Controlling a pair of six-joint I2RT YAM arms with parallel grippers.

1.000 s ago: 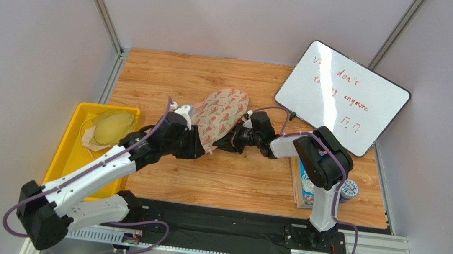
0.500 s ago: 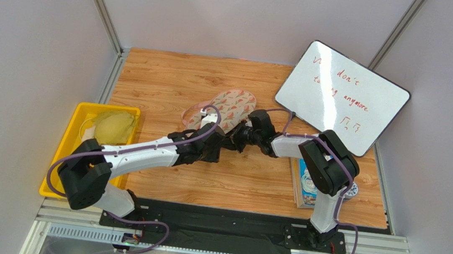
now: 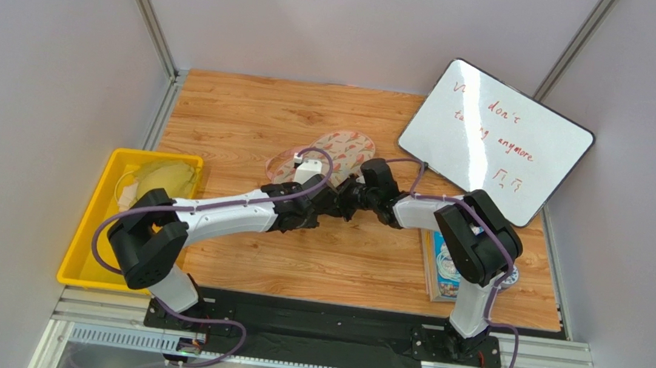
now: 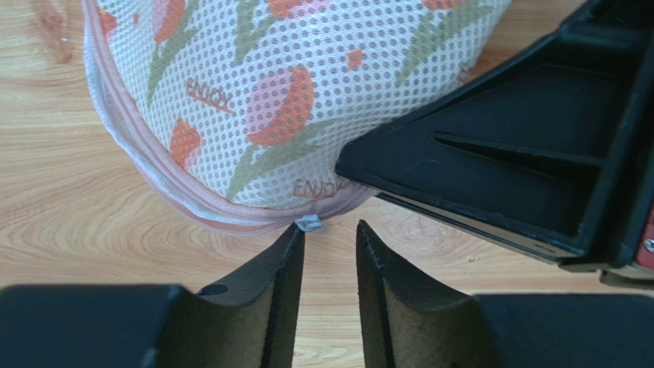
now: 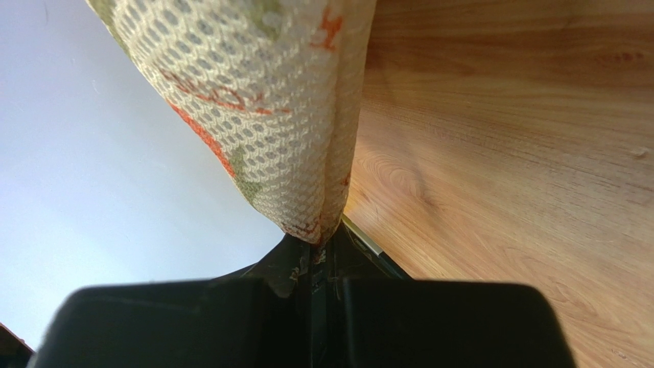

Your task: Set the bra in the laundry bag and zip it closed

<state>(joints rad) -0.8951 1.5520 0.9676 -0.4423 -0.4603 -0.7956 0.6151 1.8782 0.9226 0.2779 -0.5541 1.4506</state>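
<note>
Now, laundry bag (image 3: 337,148): laid on the table (image 3: 239,111) near its middle, printed side up.
Zip pull (image 4: 308,223): seen at the bag's near rim, just beside the tip of one left finger (image 4: 285,261).
Left end effector (image 4: 330,238): fingers parted by a narrow gap, nothing held between them.
Right end effector (image 5: 321,257): fingers pressed together on the bag's mesh edge.
Yellow bin (image 3: 84,232): set off to the left, well apart from the bag.

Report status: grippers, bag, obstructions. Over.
Left gripper open, tips at zipper pull. Right gripper shut on laundry bag edge. Right gripper crowds the pull.
</note>
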